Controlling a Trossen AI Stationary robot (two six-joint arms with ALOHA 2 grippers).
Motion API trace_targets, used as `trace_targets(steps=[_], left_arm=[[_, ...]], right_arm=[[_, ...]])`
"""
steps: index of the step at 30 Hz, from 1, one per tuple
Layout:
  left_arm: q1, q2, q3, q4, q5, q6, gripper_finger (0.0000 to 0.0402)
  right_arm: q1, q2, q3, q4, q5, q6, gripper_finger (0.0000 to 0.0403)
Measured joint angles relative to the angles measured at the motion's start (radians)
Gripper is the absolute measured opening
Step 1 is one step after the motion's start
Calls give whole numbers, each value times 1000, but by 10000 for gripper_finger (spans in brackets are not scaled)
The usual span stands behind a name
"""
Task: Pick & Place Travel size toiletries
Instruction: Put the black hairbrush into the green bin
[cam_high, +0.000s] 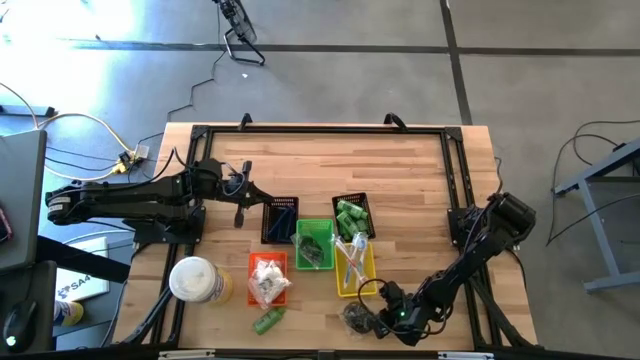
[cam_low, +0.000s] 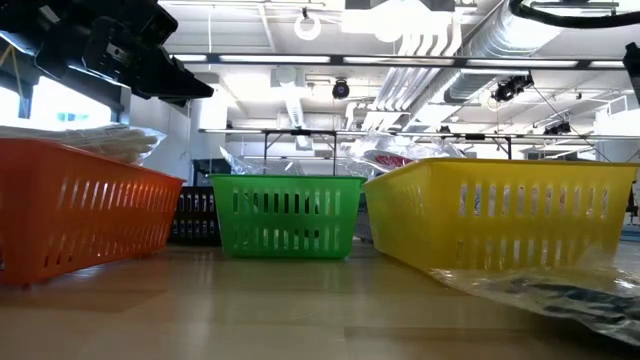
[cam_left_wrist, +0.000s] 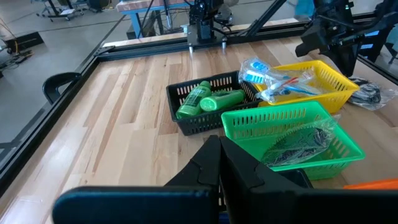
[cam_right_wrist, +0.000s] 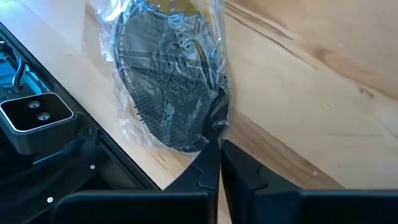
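Wrapped dark comb at right pincer

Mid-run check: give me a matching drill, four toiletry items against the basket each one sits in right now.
Items:
1. green bottles
2. wrapped sticks
3. white pieces
4. dark pack

Places:
A. orange basket
B. green basket
C. black basket
D. yellow basket

Pairs: 1-C, 2-D, 3-A, 4-B
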Motion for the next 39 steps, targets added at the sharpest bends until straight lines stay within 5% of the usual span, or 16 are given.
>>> trace_targets(steps=[12,26,32,39], left_arm=[[0,0,0,0,0,0,0],[0,0,0,0,0,-2,0],[0,0,0,1,0,-1,0],[0,0,0,1,0,-1,0]], right_arm=[[2,-15,0,189,15,-166,3],[-17,-173,0,213,234,-538,3],[-56,-199,0,214,212,-675,3],[-72,-199,0,169,150,-613,3]])
